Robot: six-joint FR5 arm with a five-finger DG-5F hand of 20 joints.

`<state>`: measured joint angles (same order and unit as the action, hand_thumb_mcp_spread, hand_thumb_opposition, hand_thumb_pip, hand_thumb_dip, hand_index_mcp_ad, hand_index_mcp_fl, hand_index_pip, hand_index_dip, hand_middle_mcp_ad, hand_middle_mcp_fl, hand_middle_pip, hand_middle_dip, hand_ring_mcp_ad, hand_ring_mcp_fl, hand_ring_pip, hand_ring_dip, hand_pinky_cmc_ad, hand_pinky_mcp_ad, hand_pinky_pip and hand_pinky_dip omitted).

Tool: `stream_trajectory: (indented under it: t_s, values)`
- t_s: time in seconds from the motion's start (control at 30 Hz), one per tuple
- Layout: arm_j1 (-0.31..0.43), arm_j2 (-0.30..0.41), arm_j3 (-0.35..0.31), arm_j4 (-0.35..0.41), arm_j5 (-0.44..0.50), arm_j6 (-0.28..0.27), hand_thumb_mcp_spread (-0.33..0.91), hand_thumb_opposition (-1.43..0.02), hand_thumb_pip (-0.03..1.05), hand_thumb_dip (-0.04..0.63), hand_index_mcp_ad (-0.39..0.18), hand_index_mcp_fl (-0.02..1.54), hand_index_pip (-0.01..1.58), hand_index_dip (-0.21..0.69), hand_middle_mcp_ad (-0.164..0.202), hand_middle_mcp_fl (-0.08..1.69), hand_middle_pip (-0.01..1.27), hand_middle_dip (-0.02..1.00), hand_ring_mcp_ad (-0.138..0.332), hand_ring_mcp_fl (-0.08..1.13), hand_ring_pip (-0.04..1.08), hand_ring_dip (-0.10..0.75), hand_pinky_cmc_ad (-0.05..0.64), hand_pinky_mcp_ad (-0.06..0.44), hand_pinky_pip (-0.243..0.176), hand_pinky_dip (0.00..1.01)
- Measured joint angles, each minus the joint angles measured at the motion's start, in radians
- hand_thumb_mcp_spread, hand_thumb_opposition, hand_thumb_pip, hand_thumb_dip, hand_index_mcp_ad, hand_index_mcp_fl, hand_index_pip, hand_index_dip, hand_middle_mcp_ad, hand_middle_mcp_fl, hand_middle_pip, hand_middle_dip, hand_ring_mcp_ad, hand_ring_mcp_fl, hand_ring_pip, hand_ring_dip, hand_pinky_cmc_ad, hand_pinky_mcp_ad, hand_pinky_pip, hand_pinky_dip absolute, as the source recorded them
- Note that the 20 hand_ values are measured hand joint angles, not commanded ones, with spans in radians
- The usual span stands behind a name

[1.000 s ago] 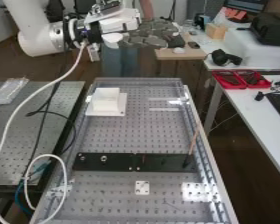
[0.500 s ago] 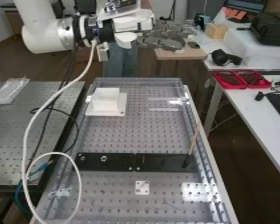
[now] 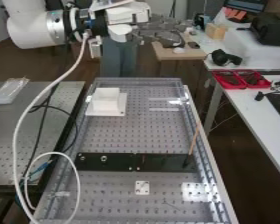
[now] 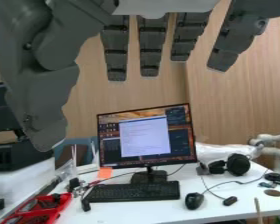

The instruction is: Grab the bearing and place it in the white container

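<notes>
One spread hand [image 3: 160, 34], one white container [image 3: 107, 101]

I hold my fingers straight and apart, high past the bench's [image 3: 114, 135] far end. The container sits on the bench. Nearer, one black strip [image 3: 165, 162] carries two small metal rings [image 3: 104, 158]; which is the bearing, I cannot tell. One thin stick [image 3: 193, 142] slants up beside them, well apart

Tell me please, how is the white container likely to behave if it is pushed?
The white container stands on a wider flat base, so it would probably resist tipping. Its straight edges suggest a stiff body.
</notes>
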<state>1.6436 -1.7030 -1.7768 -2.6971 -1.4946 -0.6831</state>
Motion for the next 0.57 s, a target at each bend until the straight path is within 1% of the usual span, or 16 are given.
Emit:
stream_trajectory:
  t_s: [0.17,0.2,0.27,0.4,0.57]
  values:
    - [-0.019,0.018,0.014,-0.027,-0.034,-0.013,0.35,-0.74,0.46,0.222,-0.103,0.28,0.12,0.265,0.045,0.14,0.14,0.22,0.098,-0.03,0.11,0.087,0.328,0.251,-0.030,0.17]
    - [-0.024,0.021,0.019,-0.035,-0.045,-0.017,0.34,-0.74,0.46,0.206,-0.103,0.28,0.12,0.265,0.045,0.14,0.14,0.22,0.098,-0.03,0.11,0.087,0.326,0.248,-0.030,0.17]
    - [-0.032,0.025,0.027,-0.048,-0.062,-0.019,0.35,-0.74,0.46,0.204,-0.106,0.28,0.12,0.265,0.045,0.14,0.14,0.22,0.101,-0.03,0.11,0.087,0.326,0.248,-0.030,0.17]
    - [-0.056,0.030,0.038,-0.063,-0.093,-0.005,0.34,-0.74,0.45,0.204,-0.103,0.28,0.12,0.265,0.045,0.15,0.14,0.22,0.101,-0.03,0.11,0.089,0.326,0.250,-0.030,0.17]
    - [-0.074,0.036,0.030,-0.069,-0.111,0.011,0.34,-0.75,0.44,0.204,-0.103,0.28,0.12,0.265,0.045,0.16,0.14,0.22,0.101,-0.03,0.11,0.089,0.326,0.246,-0.030,0.17]
